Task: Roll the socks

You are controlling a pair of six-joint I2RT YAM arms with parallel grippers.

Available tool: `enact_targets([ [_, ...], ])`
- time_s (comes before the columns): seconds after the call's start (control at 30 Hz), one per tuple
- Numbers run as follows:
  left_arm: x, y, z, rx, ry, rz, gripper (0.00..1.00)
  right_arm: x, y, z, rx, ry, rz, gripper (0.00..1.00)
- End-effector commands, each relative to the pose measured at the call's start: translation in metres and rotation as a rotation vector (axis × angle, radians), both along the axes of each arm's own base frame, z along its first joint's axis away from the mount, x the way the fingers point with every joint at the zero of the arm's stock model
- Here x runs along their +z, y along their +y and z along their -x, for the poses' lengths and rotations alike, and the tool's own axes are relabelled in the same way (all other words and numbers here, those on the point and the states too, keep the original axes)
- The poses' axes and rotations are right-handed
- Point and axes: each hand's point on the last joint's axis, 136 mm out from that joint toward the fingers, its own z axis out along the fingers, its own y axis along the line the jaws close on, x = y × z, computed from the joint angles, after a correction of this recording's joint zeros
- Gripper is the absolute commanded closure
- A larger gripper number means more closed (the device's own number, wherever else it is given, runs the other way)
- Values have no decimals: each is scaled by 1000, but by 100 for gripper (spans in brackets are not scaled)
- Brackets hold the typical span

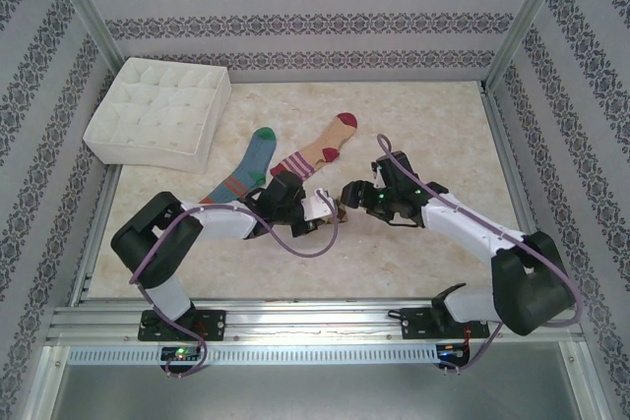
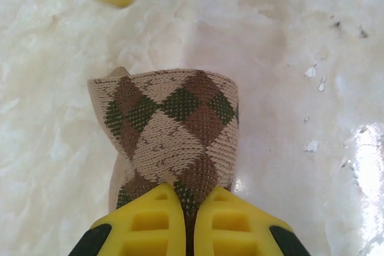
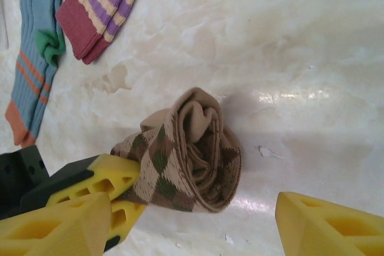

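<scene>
Now the left jaws clamp the rolled argyle sock (image 3: 192, 160), right jaws wide, quilted box (image 1: 148, 150) well apart.

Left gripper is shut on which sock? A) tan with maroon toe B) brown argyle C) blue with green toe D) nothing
B: the left gripper is closed on the rolled argyle sock; the blue sock and the striped sock lie flat beyond it, untouched.
</scene>
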Motion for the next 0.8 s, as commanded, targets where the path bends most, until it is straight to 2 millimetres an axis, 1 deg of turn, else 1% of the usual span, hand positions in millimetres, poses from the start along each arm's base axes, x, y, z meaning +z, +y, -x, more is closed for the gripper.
enact_targets([
  [0.0, -15, 2, 24, -24, 259, 37, 100, -3, -5, -2, -114, 18, -47, 27],
  [0.17, -15, 5, 15, 7, 346, 91, 100, -7, 5, -5, -167, 67, -137, 26],
  [0.4, -19, 5, 12, 23, 422, 123, 100, -19, 20, -11, -220, 134, -212, 25],
  [0.63, -21, 8, 10, 32, 464, 145, 100, -35, 28, -8, -235, 189, -201, 25],
  [0.77, -22, 11, 8, 41, 469, 146, 100, -39, 29, -5, -249, 202, -190, 25],
])
